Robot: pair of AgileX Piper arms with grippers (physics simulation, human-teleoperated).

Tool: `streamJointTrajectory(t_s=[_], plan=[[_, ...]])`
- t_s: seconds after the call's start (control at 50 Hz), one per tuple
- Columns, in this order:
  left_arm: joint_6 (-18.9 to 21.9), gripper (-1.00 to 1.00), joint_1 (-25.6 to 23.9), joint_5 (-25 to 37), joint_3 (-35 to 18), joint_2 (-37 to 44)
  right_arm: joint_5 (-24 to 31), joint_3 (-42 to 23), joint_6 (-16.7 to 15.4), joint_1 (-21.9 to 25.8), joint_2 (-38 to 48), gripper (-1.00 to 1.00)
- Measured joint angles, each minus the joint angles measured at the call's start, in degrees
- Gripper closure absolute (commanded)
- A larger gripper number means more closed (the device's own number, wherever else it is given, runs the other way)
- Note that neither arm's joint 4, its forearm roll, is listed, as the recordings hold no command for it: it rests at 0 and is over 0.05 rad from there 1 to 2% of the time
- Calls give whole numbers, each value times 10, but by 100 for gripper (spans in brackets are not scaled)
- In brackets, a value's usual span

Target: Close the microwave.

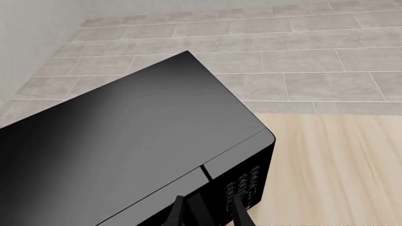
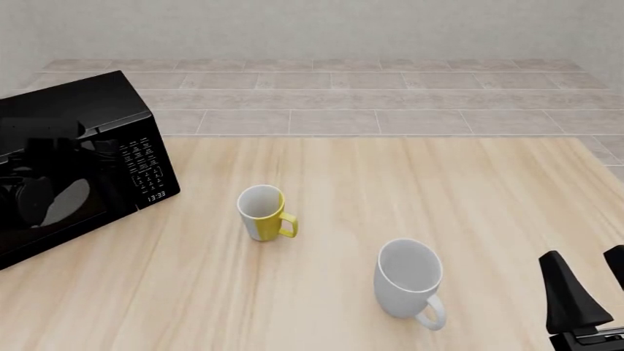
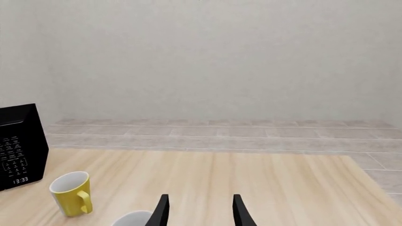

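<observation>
Microwave (image 2: 69, 168) door appears shut. Left gripper (image 1: 210, 212), narrowly parted and empty, is at the front of the door, by its handle, beside the keypad (image 1: 245, 186).

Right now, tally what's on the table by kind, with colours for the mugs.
Microwave, black, door looks shut: 1
Mugs: 2, one yellow mug and one white mug
Total: 3
</observation>
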Motion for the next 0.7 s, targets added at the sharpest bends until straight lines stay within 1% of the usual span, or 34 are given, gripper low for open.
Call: streamJointTrajectory(t_s=[0.14, 0.22, 0.32, 0.42, 0.48, 0.54, 0.7], plan=[[-19, -100, 2, 26, -11, -3, -1, 2, 3, 3, 0, -100], [-24, -100, 1, 30, -12, -2, 0, 2, 4, 4, 0, -100], [-26, -100, -4, 25, -9, -3, 1, 2, 4, 5, 0, -100], [-14, -100, -12, 5, 3, -3, 0, 3, 4, 5, 0, -100], [-2, -100, -18, -9, 17, -14, 0, 5, 4, 5, 0, -100], [7, -100, -25, -18, 38, -41, 0, 6, 4, 5, 0, -100], [18, -100, -48, -25, 113, -149, 1, 8, 3, 6, 0, -100]])
